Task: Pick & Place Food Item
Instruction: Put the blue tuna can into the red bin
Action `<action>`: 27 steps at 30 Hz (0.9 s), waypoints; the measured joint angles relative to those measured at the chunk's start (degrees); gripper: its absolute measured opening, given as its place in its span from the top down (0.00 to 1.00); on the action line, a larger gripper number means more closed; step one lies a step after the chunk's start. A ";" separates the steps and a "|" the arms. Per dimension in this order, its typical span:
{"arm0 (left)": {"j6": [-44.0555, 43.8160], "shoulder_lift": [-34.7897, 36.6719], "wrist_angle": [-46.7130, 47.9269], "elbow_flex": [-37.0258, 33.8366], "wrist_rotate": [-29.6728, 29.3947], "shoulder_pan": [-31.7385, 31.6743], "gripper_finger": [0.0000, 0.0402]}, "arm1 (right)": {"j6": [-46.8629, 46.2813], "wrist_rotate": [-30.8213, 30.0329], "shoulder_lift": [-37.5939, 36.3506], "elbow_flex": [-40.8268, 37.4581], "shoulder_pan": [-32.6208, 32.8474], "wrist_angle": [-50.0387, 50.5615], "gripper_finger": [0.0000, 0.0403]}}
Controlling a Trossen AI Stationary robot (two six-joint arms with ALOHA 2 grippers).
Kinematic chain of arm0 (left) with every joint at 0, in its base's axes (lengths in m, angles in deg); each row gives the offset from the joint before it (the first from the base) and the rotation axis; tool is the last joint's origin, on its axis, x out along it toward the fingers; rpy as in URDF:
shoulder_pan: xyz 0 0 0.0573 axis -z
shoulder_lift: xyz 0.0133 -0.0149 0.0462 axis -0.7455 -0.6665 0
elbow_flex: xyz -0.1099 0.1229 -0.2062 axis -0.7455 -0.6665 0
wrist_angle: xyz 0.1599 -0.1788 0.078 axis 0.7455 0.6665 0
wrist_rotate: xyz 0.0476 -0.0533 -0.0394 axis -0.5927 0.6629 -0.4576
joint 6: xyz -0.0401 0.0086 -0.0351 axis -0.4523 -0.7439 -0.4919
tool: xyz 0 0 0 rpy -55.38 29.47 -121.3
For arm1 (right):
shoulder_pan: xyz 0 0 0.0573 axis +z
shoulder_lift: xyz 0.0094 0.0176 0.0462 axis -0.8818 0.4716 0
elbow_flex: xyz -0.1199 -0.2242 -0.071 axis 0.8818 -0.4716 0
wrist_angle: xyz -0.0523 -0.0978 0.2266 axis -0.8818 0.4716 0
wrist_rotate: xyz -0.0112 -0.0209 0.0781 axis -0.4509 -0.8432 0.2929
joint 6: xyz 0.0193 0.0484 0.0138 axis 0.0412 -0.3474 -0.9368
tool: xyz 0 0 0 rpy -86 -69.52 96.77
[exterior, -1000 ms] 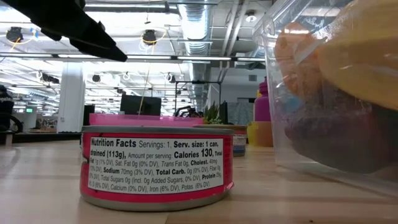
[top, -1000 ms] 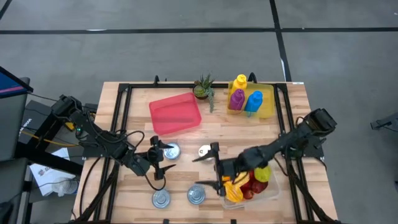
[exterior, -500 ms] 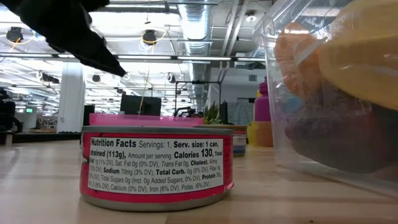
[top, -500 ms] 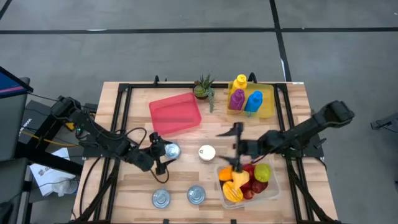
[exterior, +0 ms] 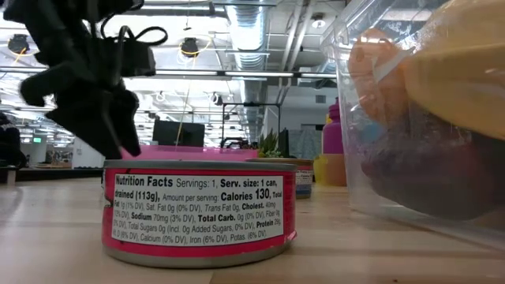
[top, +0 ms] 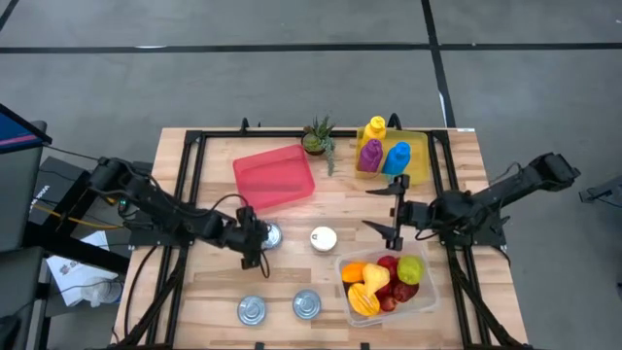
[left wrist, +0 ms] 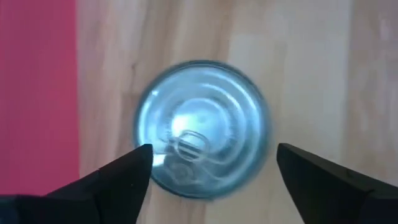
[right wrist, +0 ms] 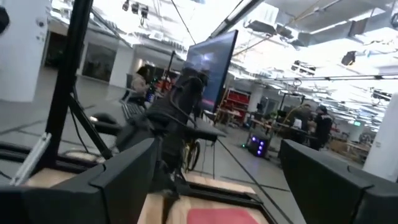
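While the right gripper [top: 389,206] has swung up and away from the clear tub of fruit [top: 389,283] and now hangs spread and empty near the yellow tray [top: 420,160], the left gripper [top: 255,239] has come down over the can [left wrist: 202,127] just beside the red tray [top: 274,178]. Its fingers [left wrist: 127,171] stand spread on either side of the lid, narrowing slightly but apparently not yet gripping. That looks like a pick about to begin, with placement still ahead.
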 joint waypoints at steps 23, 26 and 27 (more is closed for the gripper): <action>5.00 -14.42 2.59 3.72 -16.47 8.65 0.58 | -0.22 -1.56 3.49 -0.07 -1.54 -0.07 0.19; 5.08 -14.36 1.56 3.76 -16.78 9.13 0.73 | -0.24 -1.56 3.49 -0.07 -1.54 -0.01 0.19; 5.12 -14.30 1.36 3.77 -17.01 9.28 0.79 | -0.26 -1.56 3.49 -0.07 -1.54 -0.01 0.19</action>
